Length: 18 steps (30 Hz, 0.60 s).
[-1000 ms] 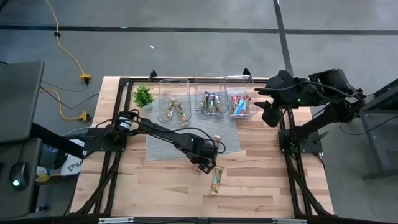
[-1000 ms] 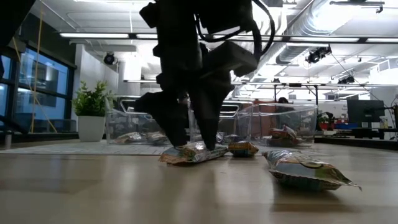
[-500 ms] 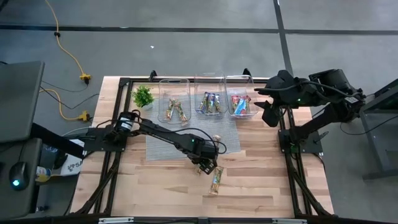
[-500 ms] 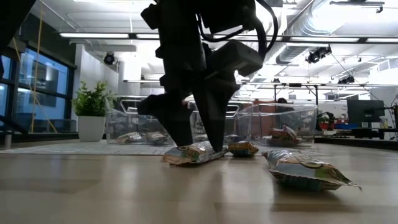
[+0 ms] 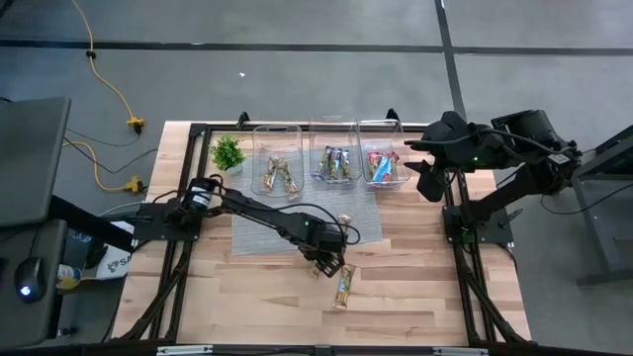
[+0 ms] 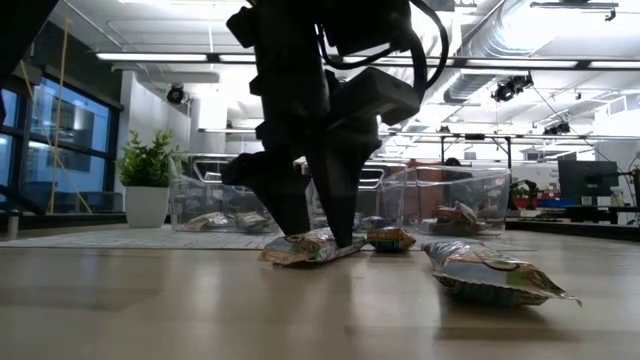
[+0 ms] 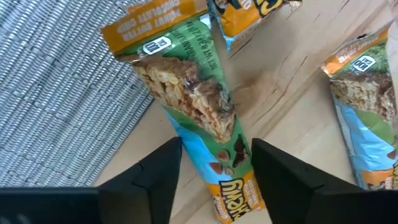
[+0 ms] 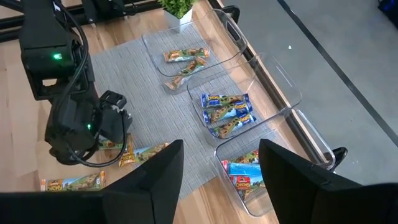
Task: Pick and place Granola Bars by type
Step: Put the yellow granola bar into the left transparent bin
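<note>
Fingers of the left gripper [image 7: 211, 168] straddle a tan-and-green granola bar [image 7: 196, 118] lying across the grey mat's [image 5: 257, 232] front edge (not yet clamped); the right gripper [image 8: 217, 174] hovers open beside the clear bins [image 5: 331, 158]

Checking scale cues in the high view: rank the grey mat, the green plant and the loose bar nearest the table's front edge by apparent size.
1. Grey mat, largest by far.
2. Green plant.
3. Loose bar, narrower, though about as long as the plant is wide; the gap between these two is slight.
</note>
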Available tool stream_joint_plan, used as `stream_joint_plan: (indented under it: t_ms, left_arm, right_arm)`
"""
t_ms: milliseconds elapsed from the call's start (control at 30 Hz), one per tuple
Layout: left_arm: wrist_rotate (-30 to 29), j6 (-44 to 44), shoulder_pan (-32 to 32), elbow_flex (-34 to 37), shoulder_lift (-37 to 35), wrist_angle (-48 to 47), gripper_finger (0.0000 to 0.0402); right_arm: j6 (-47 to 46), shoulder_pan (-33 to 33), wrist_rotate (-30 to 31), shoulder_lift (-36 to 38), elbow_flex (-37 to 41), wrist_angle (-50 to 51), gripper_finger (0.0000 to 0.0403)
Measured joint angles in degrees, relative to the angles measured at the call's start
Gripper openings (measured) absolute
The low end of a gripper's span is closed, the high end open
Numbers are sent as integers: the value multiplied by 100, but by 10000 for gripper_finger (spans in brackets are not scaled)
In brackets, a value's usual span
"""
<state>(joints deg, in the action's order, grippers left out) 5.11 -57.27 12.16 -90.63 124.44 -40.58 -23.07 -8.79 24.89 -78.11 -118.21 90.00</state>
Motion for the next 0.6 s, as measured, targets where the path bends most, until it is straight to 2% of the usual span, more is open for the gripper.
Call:
stream_joint_plan:
  t_ms: [333,467,600]
  left_arm:
    - [44,84,-15,13,-10,-49,103]
    - [51,154,-17,23,-201,-125,93]
    - [-219,154,-16,57,-495,-412,92]
  right_arm:
    - [1,1,1,0,0,2,193]
    - [0,-1,-1,0,0,2,193]
    - [2,0,-1,0,0,2,193]
